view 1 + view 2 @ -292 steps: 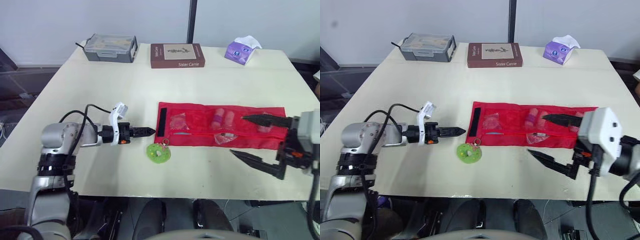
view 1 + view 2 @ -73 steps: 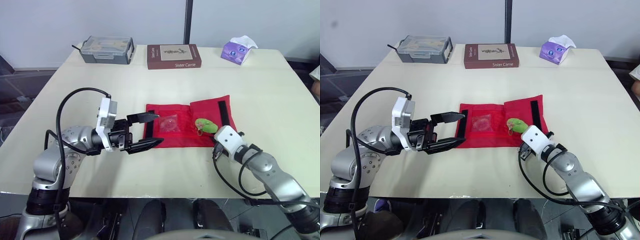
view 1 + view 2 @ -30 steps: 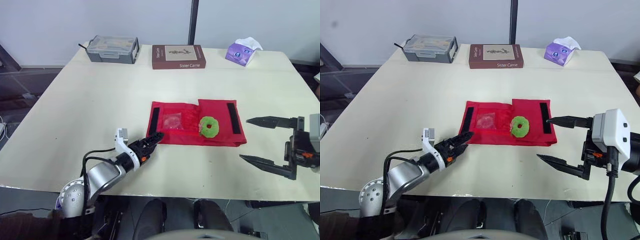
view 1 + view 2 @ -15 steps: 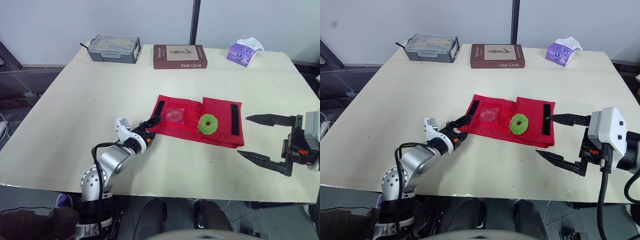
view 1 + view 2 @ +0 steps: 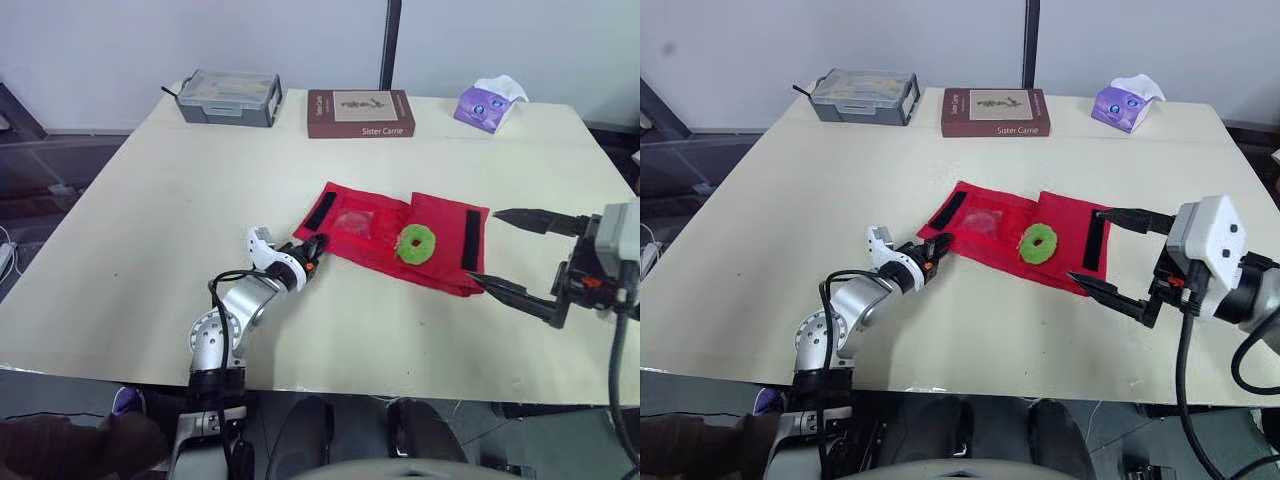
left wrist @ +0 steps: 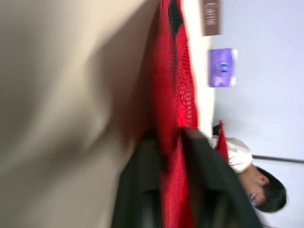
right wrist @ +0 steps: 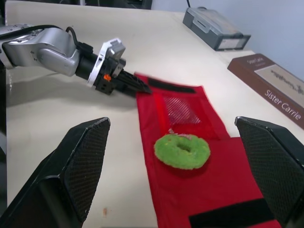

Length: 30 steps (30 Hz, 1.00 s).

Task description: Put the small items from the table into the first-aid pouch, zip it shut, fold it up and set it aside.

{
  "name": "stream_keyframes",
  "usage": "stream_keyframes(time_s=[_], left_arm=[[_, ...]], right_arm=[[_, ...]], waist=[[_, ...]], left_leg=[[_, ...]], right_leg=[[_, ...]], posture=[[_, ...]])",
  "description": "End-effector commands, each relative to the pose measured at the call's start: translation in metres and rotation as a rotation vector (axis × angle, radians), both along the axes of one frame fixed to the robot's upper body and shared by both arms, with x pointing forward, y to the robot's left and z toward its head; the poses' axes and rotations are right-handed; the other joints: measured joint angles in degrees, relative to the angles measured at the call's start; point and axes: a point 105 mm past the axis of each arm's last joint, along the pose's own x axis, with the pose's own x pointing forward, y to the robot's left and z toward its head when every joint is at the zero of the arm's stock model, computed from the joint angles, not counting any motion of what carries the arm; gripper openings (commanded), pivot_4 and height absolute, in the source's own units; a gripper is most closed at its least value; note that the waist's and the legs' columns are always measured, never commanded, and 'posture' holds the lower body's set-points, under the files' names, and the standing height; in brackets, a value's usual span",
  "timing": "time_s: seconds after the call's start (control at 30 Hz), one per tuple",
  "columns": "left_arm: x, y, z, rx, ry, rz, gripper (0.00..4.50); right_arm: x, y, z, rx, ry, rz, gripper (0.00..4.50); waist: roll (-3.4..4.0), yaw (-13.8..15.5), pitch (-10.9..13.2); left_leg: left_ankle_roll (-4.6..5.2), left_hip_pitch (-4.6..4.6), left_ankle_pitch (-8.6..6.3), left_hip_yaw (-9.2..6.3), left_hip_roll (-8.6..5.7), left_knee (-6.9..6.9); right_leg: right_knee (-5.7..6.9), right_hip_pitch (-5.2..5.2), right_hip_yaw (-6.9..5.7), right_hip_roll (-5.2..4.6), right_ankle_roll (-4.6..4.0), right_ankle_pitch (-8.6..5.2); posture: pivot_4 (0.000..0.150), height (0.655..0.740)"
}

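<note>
My left tool (image 5: 312, 245) is clamped on a corner of the red mesh first-aid pouch (image 5: 440, 262), with the fabric pinched between its fingers. The pouch lies on the cream worktop (image 5: 200, 180) between my two tools. Its end by the right tool is folded over, and a green ring-shaped charm (image 5: 416, 241) sits on top. My right tool (image 5: 485, 246) hovers just beside that end, fingers wide apart. I judge the second fold is the step in hand: lift the corner low, carry it towards the right tool, and pin the far end against sliding.
</note>
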Motion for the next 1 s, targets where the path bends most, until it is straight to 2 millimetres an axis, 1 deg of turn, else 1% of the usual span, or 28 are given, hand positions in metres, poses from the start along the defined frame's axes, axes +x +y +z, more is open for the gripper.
stream_keyframes(time_s=[0.03,0.1,0.13,0.2,0.27,0.3,0.33,0.4,0.47,0.53,0.6,0.67,0.73,0.77,0.8,1.0], left_arm=[[0.001,0.030,0.005,0.061,-0.088,0.025,0.11],[0.000,0.042,0.011,0.098,-0.131,0.011,0.11],[0.000,0.049,0.016,0.112,-0.160,0.013,0.02],[-0.002,0.060,0.027,0.150,-0.218,0.005,0.00],[-0.004,0.069,0.046,0.221,-0.312,-0.017,0.00],[-0.005,0.071,0.052,0.249,-0.345,-0.025,0.00],[-0.005,0.072,0.058,0.280,-0.378,-0.037,0.00],[-0.005,0.069,0.064,0.338,-0.425,-0.073,0.00],[-0.005,0.061,0.074,0.457,-0.495,-0.138,0.00],[-0.004,0.052,0.081,0.565,-0.557,-0.192,0.00],[0.000,0.040,0.091,0.665,-0.622,-0.234,0.00],[0.004,0.030,0.097,0.749,-0.667,-0.265,0.00],[0.005,0.012,0.106,0.841,-0.750,-0.326,0.00],[0.005,0.006,0.108,0.872,-0.780,-0.348,0.00],[0.003,-0.004,0.111,0.903,-0.828,-0.389,0.00],[-0.007,-0.038,0.110,1.011,-0.994,-0.554,0.00]], right_arm=[[0.007,-0.002,0.000,0.028,0.004,-0.038,4.50],[0.011,-0.001,-0.003,0.042,0.018,-0.038,4.50],[0.013,0.000,-0.005,0.058,0.031,-0.040,4.25],[0.017,0.001,-0.009,0.080,0.055,-0.042,3.72],[0.022,0.003,-0.015,0.089,0.071,-0.045,2.74],[0.024,0.005,-0.017,0.091,0.075,-0.042,2.13],[0.025,0.007,-0.018,0.092,0.077,-0.036,1.82],[0.028,0.009,-0.020,0.091,0.078,-0.030,0.75],[0.029,0.010,-0.024,0.074,0.082,-0.029,0.03],[0.030,0.009,-0.028,0.049,0.086,-0.034,0.03],[0.031,0.008,-0.029,0.033,0.079,-0.044,0.03],[0.033,0.006,-0.029,0.034,0.080,-0.060,0.03],[0.031,0.006,-0.032,0.019,0.084,-0.070,0.03],[0.031,0.007,-0.033,0.015,0.086,-0.071,0.03],[0.030,0.007,-0.035,0.011,0.090,-0.077,0.03],[0.028,0.005,-0.044,0.005,0.098,-0.135,0.03]], waist=[[0.00,-0.3,0.0],[-0.02,-0.7,0.0],[-0.01,-0.9,0.0],[-0.02,-1.2,0.0],[-0.05,-1.4,0.1],[-0.04,-1.4,0.1],[-0.04,-1.4,0.1],[-0.03,-1.3,0.1],[-0.03,-1.1,0.1],[-0.23,-0.8,0.2],[-0.20,-0.6,0.2],[-0.20,-0.3,0.2],[-0.20,-0.1,0.2],[-0.20,0.0,0.2],[-0.20,-0.1,0.2],[-0.20,0.0,0.2]], left_leg=[[0.00,0.01,0.00,0.01,0.03,-0.01],[0.00,0.00,0.00,0.01,0.07,-0.03],[0.00,-0.01,0.00,0.00,0.09,-0.04],[0.00,-0.02,0.00,-0.01,0.11,-0.06],[0.00,-0.05,0.00,0.00,0.13,-0.07],[0.00,-0.07,0.00,0.03,0.13,-0.07],[0.00,-0.08,0.00,0.03,0.13,-0.07],[0.00,-0.10,0.00,0.05,0.15,-0.08],[0.00,-0.14,0.00,0.04,0.15,-0.08],[0.00,-0.16,0.00,0.01,0.14,-0.08],[-0.01,-0.17,0.00,-0.01,0.13,-0.08],[-0.01,-0.19,0.00,0.01,0.12,-0.08],[0.00,-0.18,0.00,0.05,0.12,-0.08],[0.00,-0.19,0.00,0.04,0.10,-0.09],[0.00,-0.19,0.00,0.04,0.10,-0.11],[0.00,-0.25,0.00,0.03,0.10,-0.17]], right_leg=[[0.00,-0.01,0.01,0.02,0.00,0.00],[0.01,-0.04,0.01,0.07,0.00,0.00],[0.01,-0.05,0.00,0.09,-0.01,0.00],[0.01,-0.08,0.00,0.08,-0.01,0.00],[0.02,-0.11,0.00,0.06,-0.01,0.00],[0.02,-0.15,0.01,0.05,-0.01,0.00],[0.02,-0.15,0.01,0.03,0.00,0.00],[0.01,-0.16,0.01,-0.03,0.00,0.00],[-0.02,-0.16,0.01,-0.08,0.00,0.00],[-0.02,-0.16,-0.01,-0.11,0.00,-0.01],[-0.03,-0.17,-0.05,-0.08,0.00,-0.01],[-0.03,-0.17,-0.02,-0.12,0.00,0.00],[-0.05,-0.17,0.01,-0.11,0.00,0.00],[-0.05,-0.17,0.00,-0.09,0.00,0.00],[-0.06,-0.17,0.00,-0.08,0.00,0.00],[-0.07,-0.26,0.00,-0.01,0.00,-0.01]], posture=[[0.150,0.7400],[0.150,0.7400],[0.150,0.7400],[0.150,0.7400],[0.150,0.7400],[0.150,0.7400],[0.150,0.7400],[0.150,0.7400],[0.150,0.7400],[0.150,0.7400],[0.150,0.7400],[0.150,0.7400],[0.150,0.7400],[0.150,0.7400],[0.150,0.7400],[0.150,0.7400]])
